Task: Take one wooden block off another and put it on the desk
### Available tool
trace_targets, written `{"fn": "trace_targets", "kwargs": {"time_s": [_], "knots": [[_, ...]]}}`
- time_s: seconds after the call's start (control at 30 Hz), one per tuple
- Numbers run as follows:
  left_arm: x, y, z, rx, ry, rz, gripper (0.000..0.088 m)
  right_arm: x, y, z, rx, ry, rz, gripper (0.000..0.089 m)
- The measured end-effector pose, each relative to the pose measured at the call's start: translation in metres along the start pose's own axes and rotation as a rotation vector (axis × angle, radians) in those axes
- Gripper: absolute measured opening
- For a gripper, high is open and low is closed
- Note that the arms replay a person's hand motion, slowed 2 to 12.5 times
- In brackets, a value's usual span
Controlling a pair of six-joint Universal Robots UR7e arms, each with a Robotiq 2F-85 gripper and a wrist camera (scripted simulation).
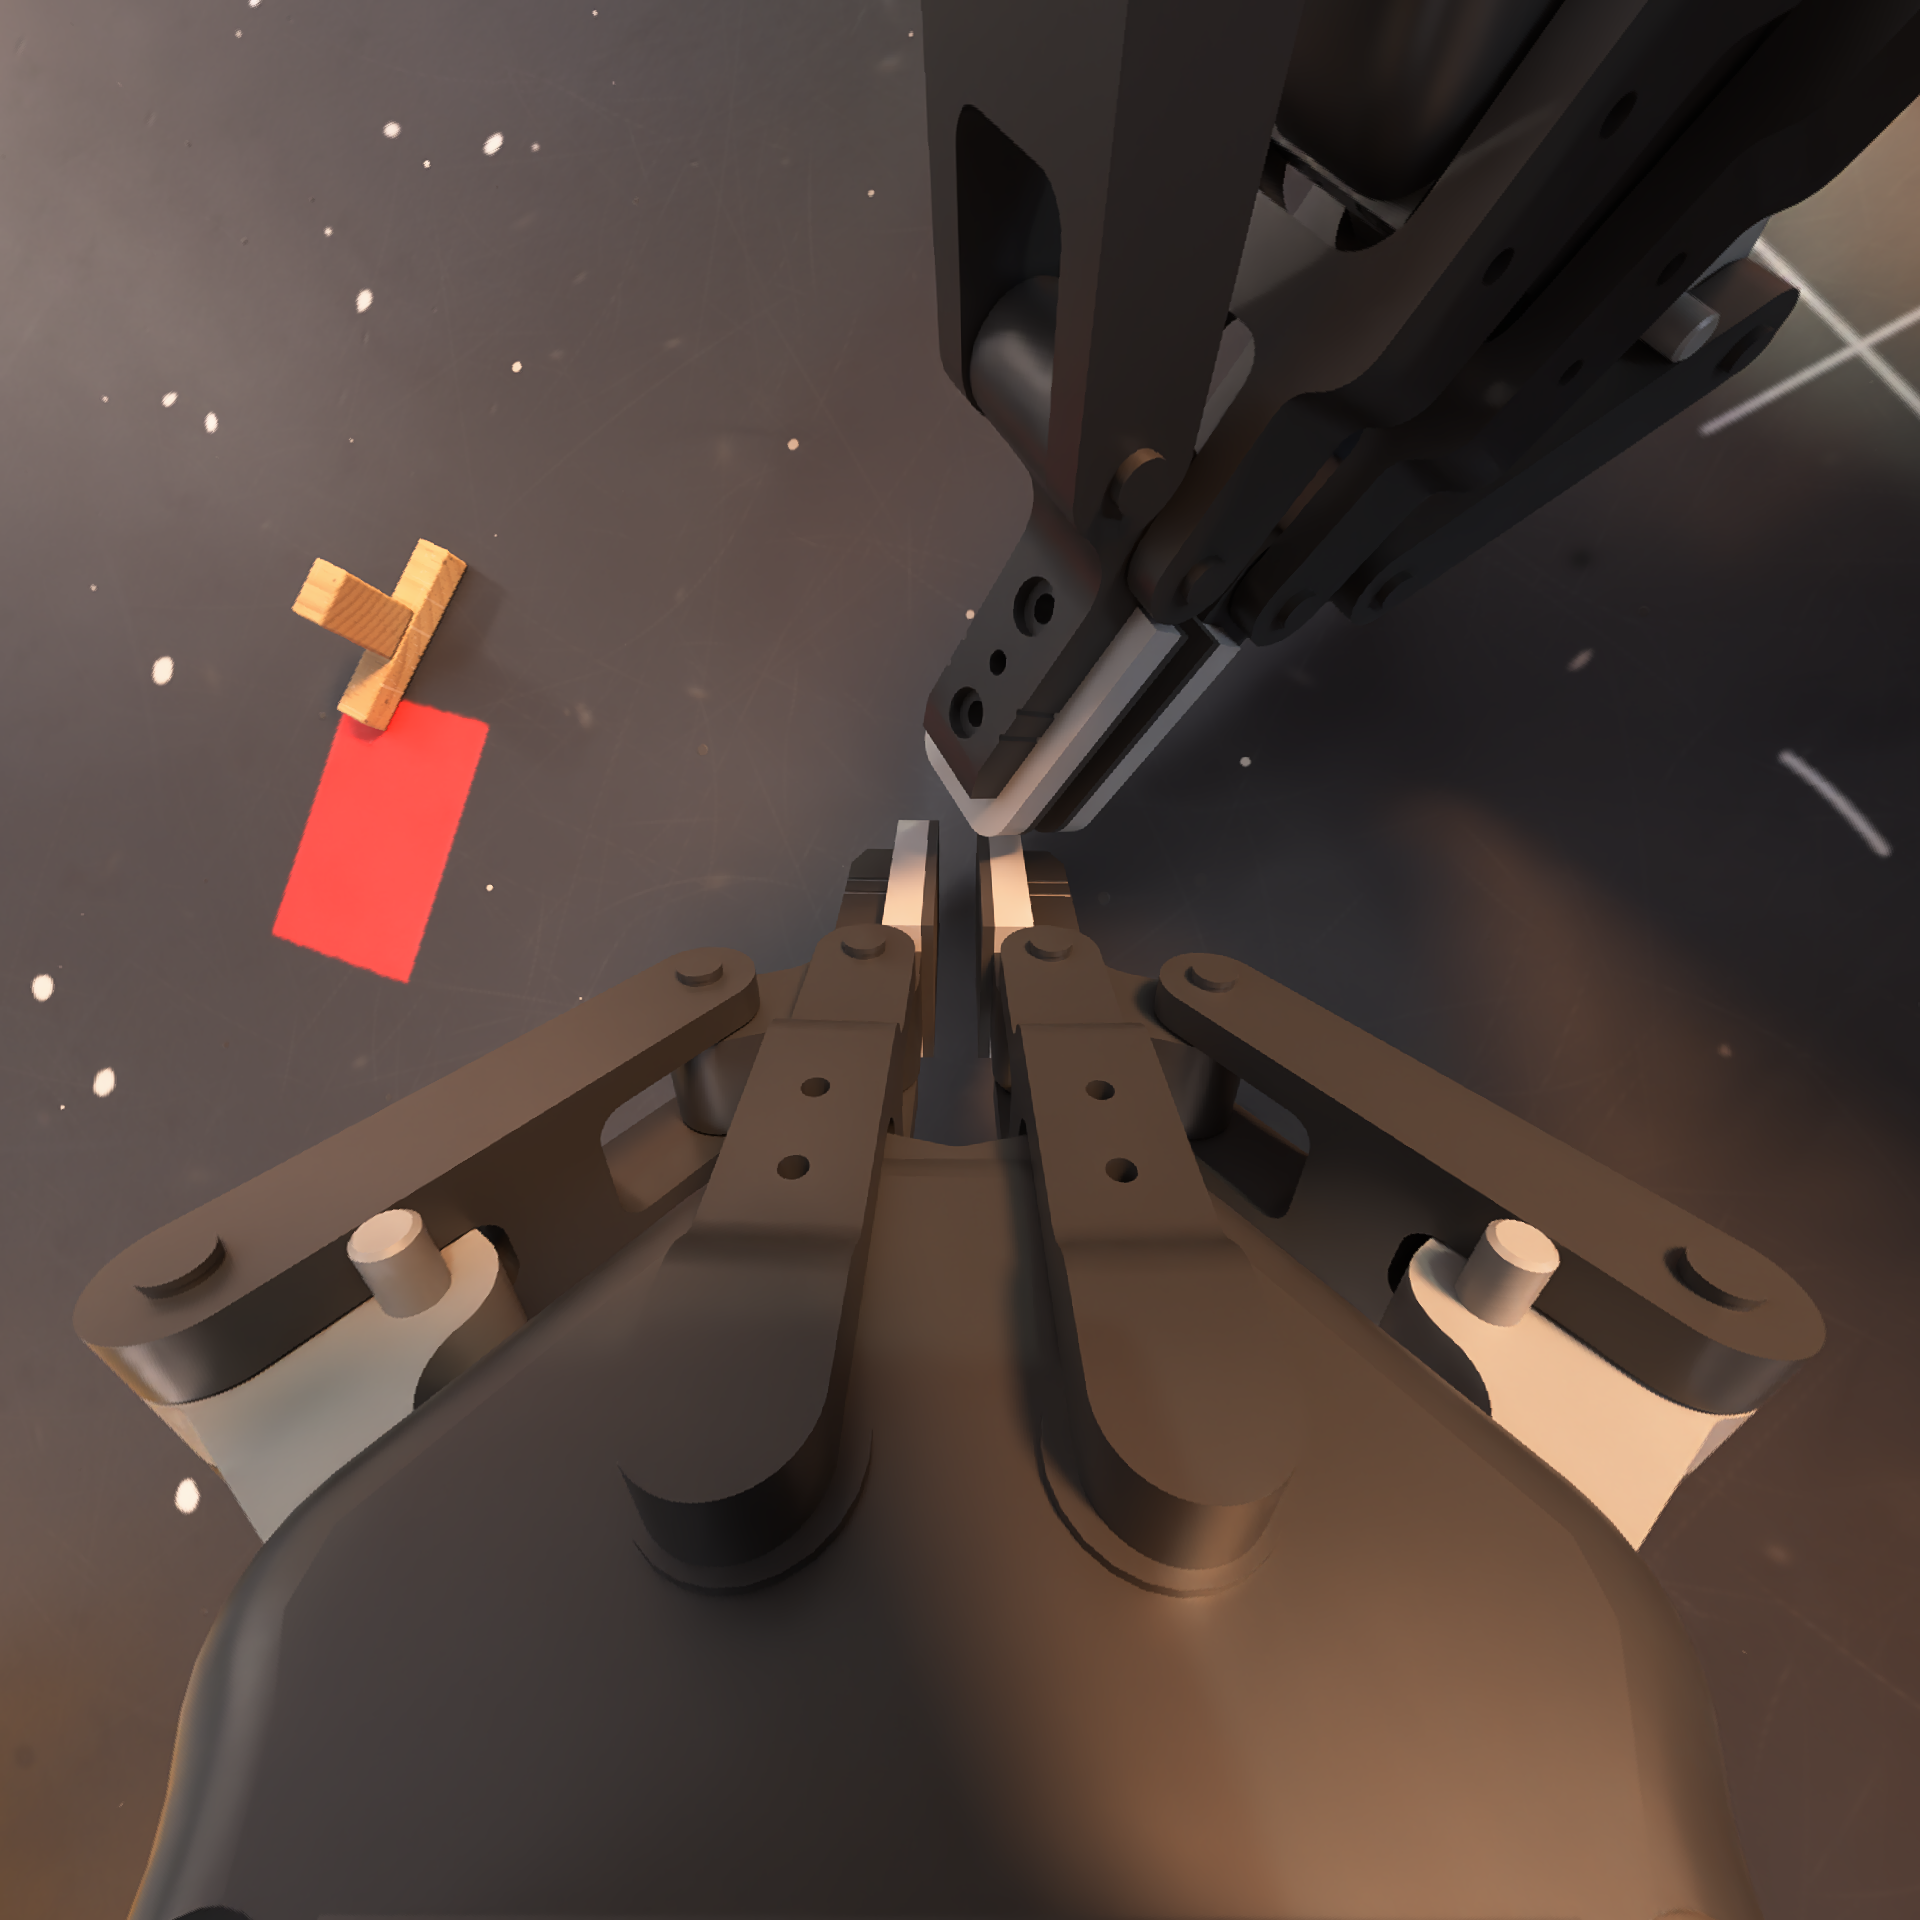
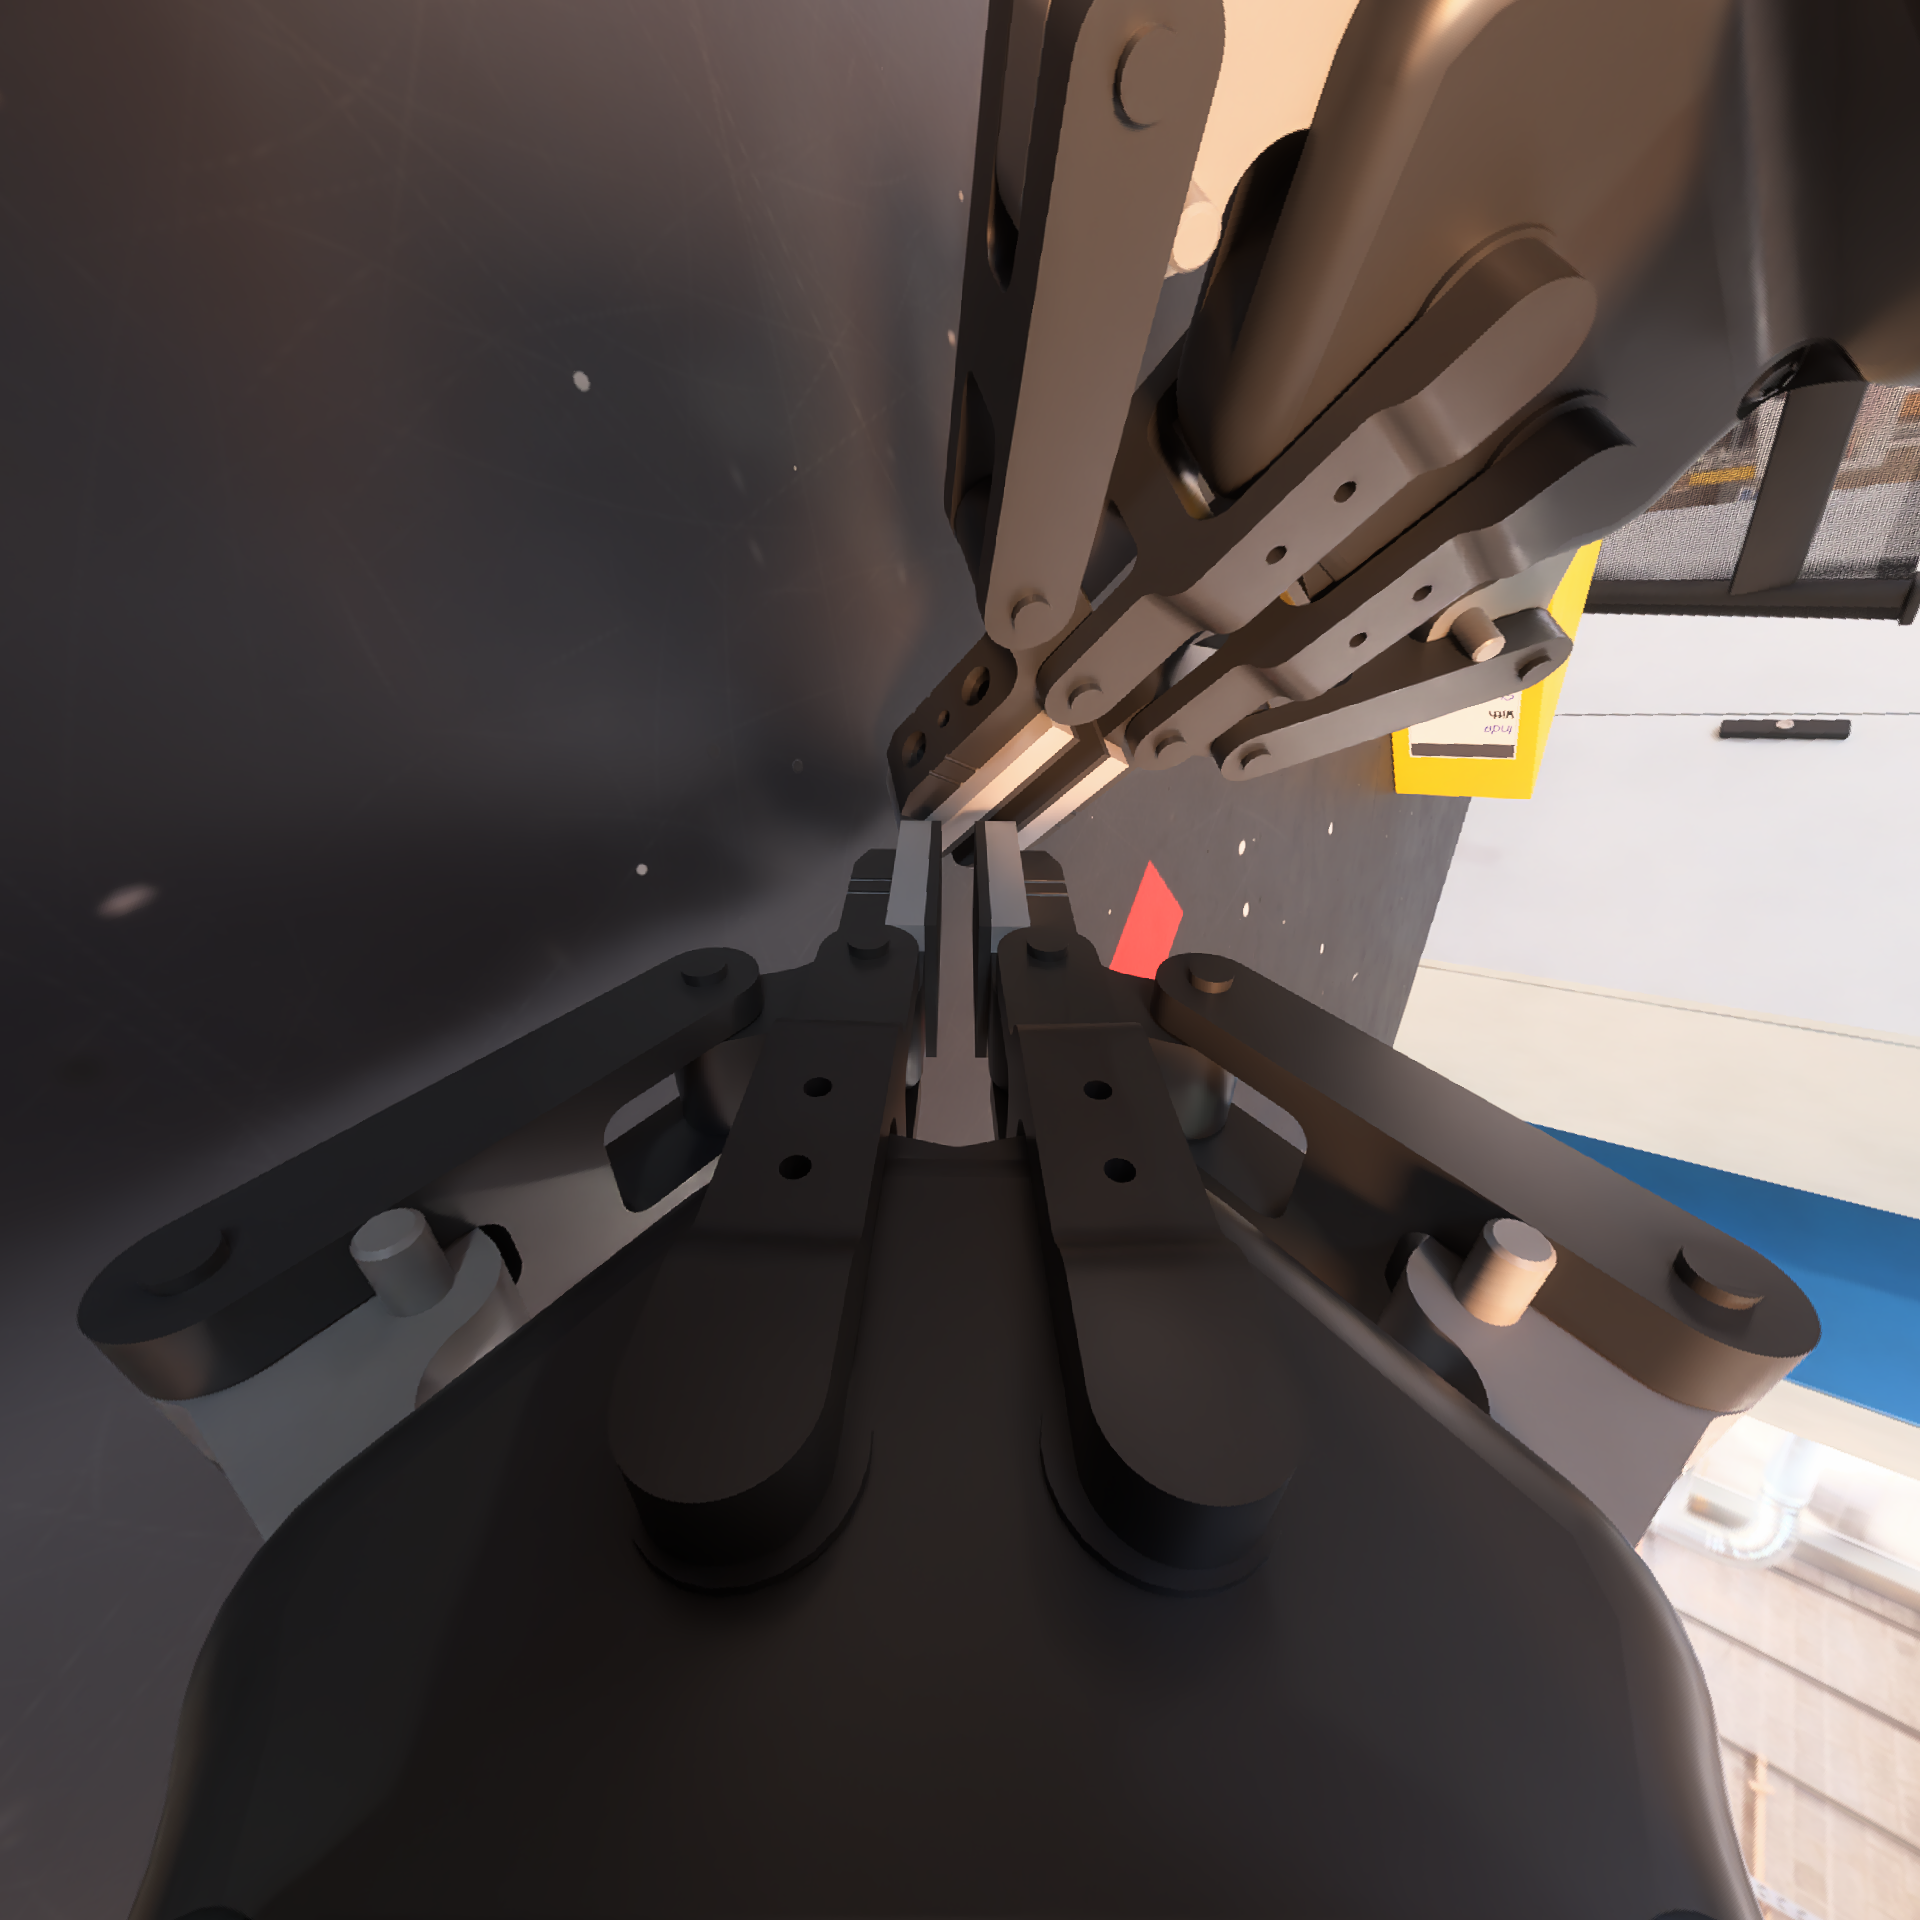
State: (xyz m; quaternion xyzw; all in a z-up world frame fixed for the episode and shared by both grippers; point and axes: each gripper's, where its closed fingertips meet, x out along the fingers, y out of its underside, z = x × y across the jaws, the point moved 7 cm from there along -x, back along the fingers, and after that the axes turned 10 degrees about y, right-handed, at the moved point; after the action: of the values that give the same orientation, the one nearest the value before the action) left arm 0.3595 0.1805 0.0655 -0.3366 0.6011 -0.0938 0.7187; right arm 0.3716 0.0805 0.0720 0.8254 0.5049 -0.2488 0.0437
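Observation:
Two wooden blocks are stacked on the dark desk (image 1: 644,416) at the left of the left wrist view. The shorter block (image 1: 348,608) stands upright on the longer block (image 1: 376,691). My left gripper (image 1: 956,868) is shut and empty, well to the right of the blocks and apart from them. My right gripper (image 1: 1023,800) comes in from the top right, shut and empty, its tips almost meeting the left gripper's tips. In the right wrist view the right gripper (image 2: 956,862) is shut, with the left gripper (image 2: 997,795) just beyond it. The blocks are hidden there.
A flat red rectangle (image 1: 379,842) lies on the desk, touching the longer block's near end; part of it shows in the right wrist view (image 2: 1148,925). A yellow box (image 2: 1475,727) stands past the desk edge (image 2: 1434,831). A blue surface (image 2: 1766,1247) lies beyond.

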Motion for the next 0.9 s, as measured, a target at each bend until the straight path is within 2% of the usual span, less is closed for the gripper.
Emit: {"fn": "trace_targets", "kwargs": {"time_s": [0.9], "knots": [[0.0010, -0.0013, 0.0001, 0.009, -0.010, 0.005, 0.0064, 0.0010, 0.0028, -0.0064, 0.012, -0.078, -0.023, 0.0055]]}}
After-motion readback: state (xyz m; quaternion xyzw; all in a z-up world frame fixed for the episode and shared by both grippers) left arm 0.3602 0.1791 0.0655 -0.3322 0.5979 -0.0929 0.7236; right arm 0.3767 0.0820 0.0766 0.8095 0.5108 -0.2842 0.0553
